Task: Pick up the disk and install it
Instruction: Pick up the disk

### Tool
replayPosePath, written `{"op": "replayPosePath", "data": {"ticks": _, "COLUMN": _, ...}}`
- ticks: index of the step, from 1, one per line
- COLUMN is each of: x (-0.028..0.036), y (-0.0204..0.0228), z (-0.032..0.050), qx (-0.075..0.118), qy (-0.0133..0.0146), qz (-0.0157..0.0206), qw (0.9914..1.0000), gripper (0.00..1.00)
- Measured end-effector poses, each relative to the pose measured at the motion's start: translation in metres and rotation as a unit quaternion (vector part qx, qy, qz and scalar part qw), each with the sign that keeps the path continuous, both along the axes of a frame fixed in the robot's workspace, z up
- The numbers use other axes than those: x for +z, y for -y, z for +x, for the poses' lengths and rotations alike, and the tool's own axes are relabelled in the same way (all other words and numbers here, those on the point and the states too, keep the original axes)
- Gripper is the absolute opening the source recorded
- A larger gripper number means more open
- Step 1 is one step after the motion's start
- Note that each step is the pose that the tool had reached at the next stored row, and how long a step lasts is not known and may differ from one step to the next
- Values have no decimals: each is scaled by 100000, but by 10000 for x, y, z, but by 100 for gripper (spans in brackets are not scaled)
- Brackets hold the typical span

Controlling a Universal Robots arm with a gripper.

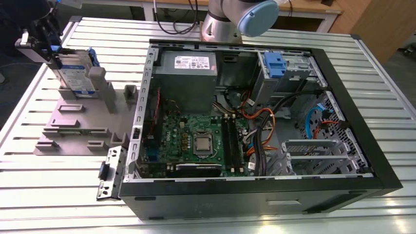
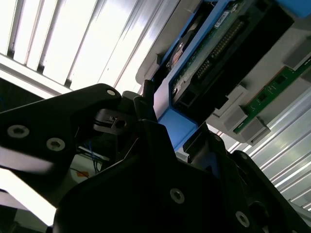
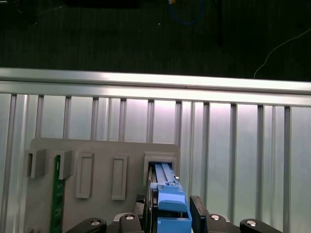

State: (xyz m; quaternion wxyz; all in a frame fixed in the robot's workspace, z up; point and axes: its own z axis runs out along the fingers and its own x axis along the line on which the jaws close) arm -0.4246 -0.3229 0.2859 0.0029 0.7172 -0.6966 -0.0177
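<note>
The disk (image 1: pixel 78 75), silver with a white-and-blue label and blue rails, stands on edge in a slot of the grey holder block (image 1: pixel 78 122) at the exterior view's left. My gripper (image 1: pixel 48 48) is at its upper far end. In both wrist views the disk's blue rail (image 3: pixel 167 199) lies between the two black fingers (image 3: pixel 197 211), which press against it on both sides. The second wrist view shows the disk's (image 2: pixel 204 53) connector side and my gripper (image 2: pixel 175 126) shut on the rail end. The disk's lower edge still sits in the holder's slot.
The open computer case (image 1: pixel 364 146) lies at the middle and right of the slatted table, with a grey power-supply box (image 1: pixel 188 73), a blue latch piece (image 1: pixel 276 66) and loose cables. A green memory stick (image 3: pixel 57 194) stands in the holder. The arm's base (image 1: pixel 227 19) is behind the case.
</note>
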Motion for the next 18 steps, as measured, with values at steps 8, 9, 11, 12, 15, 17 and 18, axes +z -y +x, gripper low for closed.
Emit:
{"op": "replayPosePath", "data": {"ticks": 8, "x": 4, "y": 0, "z": 0, "qx": -2, "qy": -13, "qz": 2, "qw": 100000, "gripper": 48}}
{"op": "replayPosePath", "data": {"ticks": 9, "x": 4, "y": 0, "z": 0, "qx": 1, "qy": -13, "qz": 1, "qw": 100000, "gripper": 48}}
{"op": "replayPosePath", "data": {"ticks": 11, "x": 5, "y": 0, "z": 0, "qx": -1, "qy": -14, "qz": 2, "qw": 100000, "gripper": 48}}
{"op": "replayPosePath", "data": {"ticks": 12, "x": 5, "y": 0, "z": 0, "qx": 1, "qy": -16, "qz": 2, "qw": 100000, "gripper": 48}}
{"op": "replayPosePath", "data": {"ticks": 15, "x": 5, "y": 0, "z": 0, "qx": -3, "qy": -16, "qz": 0, "qw": 100000, "gripper": 47}}
{"op": "replayPosePath", "data": {"ticks": 17, "x": 6, "y": 0, "z": 0, "qx": 0, "qy": -16, "qz": -1, "qw": 100000, "gripper": 47}}
{"op": "replayPosePath", "data": {"ticks": 18, "x": 6, "y": 0, "z": 0, "qx": -1, "qy": -15, "qz": -1, "qw": 100000, "gripper": 40}}
